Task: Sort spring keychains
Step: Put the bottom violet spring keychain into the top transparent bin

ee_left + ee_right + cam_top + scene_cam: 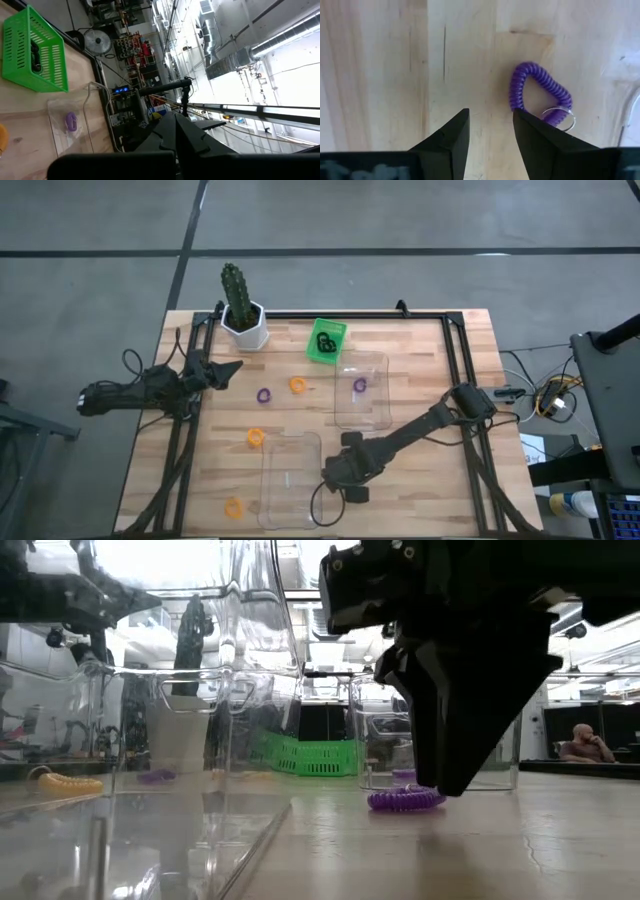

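Note:
A purple spring keychain (536, 86) with a metal ring (561, 119) lies flat on the wood. My right gripper (490, 117) hangs over it, open and pointing down, and the coil sits just beyond one fingertip (520, 117). The low view shows the fingers (450, 760) low over this keychain (405, 800). Other keychains lie about: orange ones (297, 385) (256, 437) (233, 507), a purple one (264, 395) on the table, a purple one (360, 385) in the far clear tray, and black ones (322, 342) in the green bin. My left gripper (228, 368) waits shut at the table's left. My right gripper has one fingertip (520, 117) right at the near end of the purple keychain's coil (517, 102), coming from above. Whether it touches the coil I cannot tell. The keychain lies flat on the table.
A clear tray (385, 415) stands near the table's middle and a second clear tray (290, 480) sits at the near edge, just left of my right gripper. The green bin (335, 330) and a potted cactus (243, 310) stand at the far edge. A person (585, 745) sits in the room behind.

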Controlling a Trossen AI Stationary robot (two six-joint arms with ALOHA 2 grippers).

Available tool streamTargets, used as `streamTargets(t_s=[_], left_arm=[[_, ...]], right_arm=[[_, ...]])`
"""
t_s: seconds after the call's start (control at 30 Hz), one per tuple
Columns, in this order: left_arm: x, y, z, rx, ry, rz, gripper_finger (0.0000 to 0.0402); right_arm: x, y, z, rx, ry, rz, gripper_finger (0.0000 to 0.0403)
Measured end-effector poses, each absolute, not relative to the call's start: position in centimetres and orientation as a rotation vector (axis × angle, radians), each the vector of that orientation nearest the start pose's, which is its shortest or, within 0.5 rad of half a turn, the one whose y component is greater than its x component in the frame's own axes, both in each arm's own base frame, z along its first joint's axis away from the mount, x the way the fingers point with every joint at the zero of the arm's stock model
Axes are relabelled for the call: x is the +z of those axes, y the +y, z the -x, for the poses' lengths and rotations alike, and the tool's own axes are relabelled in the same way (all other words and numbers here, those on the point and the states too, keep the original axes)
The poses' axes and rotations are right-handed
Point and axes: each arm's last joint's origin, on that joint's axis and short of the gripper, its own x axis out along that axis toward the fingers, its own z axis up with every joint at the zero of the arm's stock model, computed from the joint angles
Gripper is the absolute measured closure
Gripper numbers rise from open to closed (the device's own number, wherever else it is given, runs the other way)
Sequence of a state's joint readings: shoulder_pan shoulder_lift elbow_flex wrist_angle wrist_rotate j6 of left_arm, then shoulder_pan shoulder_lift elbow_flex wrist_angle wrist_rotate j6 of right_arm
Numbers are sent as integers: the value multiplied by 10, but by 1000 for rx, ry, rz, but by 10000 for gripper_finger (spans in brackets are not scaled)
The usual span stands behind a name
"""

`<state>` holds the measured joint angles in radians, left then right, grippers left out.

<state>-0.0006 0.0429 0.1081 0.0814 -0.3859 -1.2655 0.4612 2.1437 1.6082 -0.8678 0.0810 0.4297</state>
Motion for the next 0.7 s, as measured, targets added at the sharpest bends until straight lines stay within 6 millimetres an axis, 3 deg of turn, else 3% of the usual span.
streamTargets(t_s=[0.7], left_arm=[[204, 11, -90, 244, -365, 1269, 401]], right_arm=[[154, 170, -384, -20, 1363, 60, 266]])
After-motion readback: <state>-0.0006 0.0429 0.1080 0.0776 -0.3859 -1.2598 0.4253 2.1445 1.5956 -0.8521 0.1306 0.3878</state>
